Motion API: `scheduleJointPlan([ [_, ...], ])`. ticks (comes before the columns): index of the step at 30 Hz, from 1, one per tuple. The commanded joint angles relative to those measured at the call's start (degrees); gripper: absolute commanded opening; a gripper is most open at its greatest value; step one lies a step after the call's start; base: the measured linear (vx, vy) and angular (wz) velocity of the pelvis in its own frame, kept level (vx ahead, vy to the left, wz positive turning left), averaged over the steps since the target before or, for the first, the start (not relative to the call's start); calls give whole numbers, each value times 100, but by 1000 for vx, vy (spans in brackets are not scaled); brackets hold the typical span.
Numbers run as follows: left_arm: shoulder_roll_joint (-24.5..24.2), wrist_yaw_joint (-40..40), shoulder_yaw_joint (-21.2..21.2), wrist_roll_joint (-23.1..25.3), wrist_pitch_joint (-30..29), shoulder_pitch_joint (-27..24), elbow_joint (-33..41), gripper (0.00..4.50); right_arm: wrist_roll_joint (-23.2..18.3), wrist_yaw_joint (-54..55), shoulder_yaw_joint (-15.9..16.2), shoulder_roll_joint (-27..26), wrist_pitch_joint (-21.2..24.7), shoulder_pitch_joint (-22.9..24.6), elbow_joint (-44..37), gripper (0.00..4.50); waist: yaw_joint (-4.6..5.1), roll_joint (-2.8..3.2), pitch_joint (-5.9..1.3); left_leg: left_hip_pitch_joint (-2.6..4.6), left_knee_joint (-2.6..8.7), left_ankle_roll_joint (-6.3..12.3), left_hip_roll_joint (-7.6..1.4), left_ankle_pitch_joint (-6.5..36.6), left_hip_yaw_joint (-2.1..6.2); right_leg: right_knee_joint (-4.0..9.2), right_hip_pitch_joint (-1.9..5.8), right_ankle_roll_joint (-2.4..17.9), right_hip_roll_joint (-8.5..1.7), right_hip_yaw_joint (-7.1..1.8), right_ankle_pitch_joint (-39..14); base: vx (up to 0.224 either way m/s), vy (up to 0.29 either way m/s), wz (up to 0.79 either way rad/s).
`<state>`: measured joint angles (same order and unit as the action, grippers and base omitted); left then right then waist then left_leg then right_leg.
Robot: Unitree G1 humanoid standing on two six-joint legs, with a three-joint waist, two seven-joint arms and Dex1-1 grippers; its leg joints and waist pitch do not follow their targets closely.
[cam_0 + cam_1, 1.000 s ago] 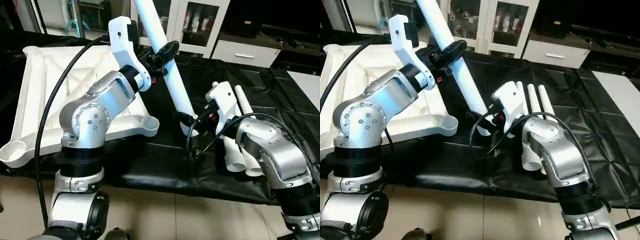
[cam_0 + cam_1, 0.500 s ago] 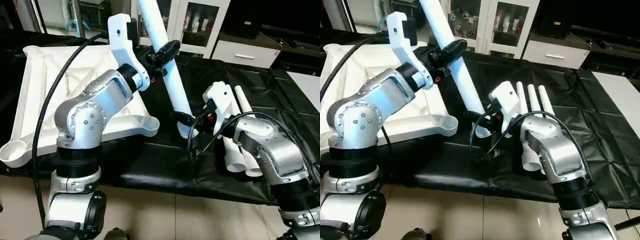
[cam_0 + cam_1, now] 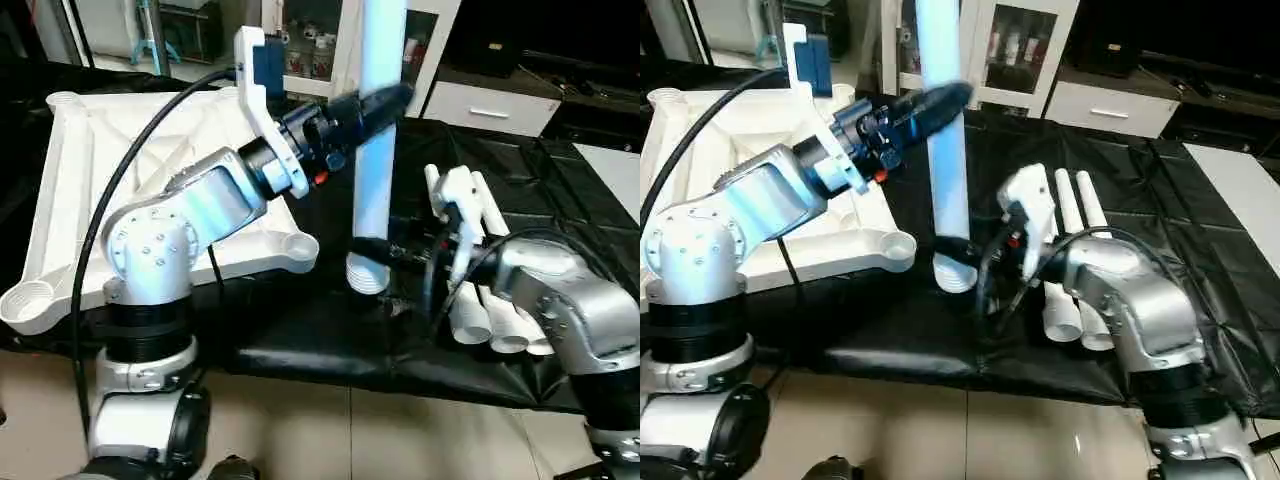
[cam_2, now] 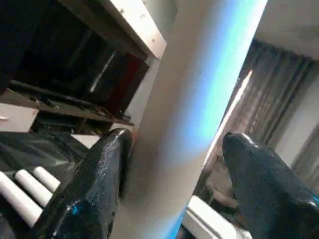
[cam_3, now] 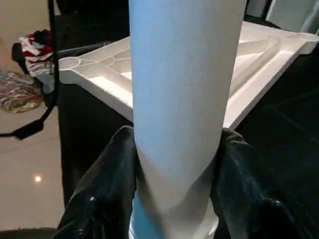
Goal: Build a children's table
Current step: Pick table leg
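The white tabletop point(image 3: 70, 190) lies underside up at the left of the black-covered worktable, ribs showing, with a round socket point(image 3: 298, 246) at its near right corner. One white leg point(image 3: 377, 160) stands almost upright just right of that corner, its open lower end point(image 3: 366, 276) close above the black cover. My left gripper point(image 3: 385, 98) is shut on the leg high up; its fingers point(image 4: 94, 189) press both sides. My right gripper point(image 3: 372, 248) is shut on the leg near its bottom, fingers point(image 5: 99, 199) wrapped round it. Three more legs point(image 3: 482, 312) lie side by side under my right forearm.
A white cabinet with glass doors point(image 3: 425, 50) stands behind the worktable. The worktable's front edge point(image 3: 330, 365) runs well in front of the leg's foot, with tiled floor point(image 3: 330, 430) on the near side of it. Black cable point(image 3: 95, 230) loops over my left arm.
The leg has swung from leaning back-left to nearly upright. My left gripper has moved right with it. My right gripper has kept its hold on the lower end.
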<state>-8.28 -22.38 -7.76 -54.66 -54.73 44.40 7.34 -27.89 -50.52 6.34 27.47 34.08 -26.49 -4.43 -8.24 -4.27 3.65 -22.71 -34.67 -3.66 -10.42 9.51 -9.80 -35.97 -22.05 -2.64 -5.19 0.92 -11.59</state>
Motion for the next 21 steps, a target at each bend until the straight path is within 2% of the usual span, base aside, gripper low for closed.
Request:
scheduleJointPlan([
  [1, -127, -330, 475, 252, -52, 30, -74, 330, -185, -170, -97, 125, 134, 56, -244, 185, 5, 71, -424, 192, 447, -309, -171, 1061, 32, 367, 181, 1062, -170, -83, -408, 0, 0, 0],
  [6, -205, -348, 578, 408, 6, 52, -138, 330, -254, -275, -112, 220, 208, 97, -292, 185, -2, 89, -430, 189, 446, -342, -176, 1017, 35, 344, 188, 1117, -179, -78, -238, 0, 0, 0],
  [7, -213, -348, 577, 446, 27, 69, -167, 302, -274, -315, -114, 246, 224, 104, -301, 185, -1, 82, -429, 188, 444, -347, -174, 1039, 31, 346, 188, 1128, -180, -79, -253, 0, 0, 0],
  [12, -260, -392, 541, 487, 74, 142, -273, 267, -316, -450, -137, 325, 267, 117, -315, 185, -2, 59, -427, 186, 443, -336, -177, 1053, 31, 353, 195, 1154, -193, -83, -331, 0, 0, 0],
  [21, -245, -286, 343, 559, 133, 192, -447, 201, -319, -482, -151, 330, 269, 83, -268, 185, -13, 53, -433, 185, 429, -281, -175, 980, 29, 336, 199, 1222, -195, -79, -247, 0, 0, 0],
])
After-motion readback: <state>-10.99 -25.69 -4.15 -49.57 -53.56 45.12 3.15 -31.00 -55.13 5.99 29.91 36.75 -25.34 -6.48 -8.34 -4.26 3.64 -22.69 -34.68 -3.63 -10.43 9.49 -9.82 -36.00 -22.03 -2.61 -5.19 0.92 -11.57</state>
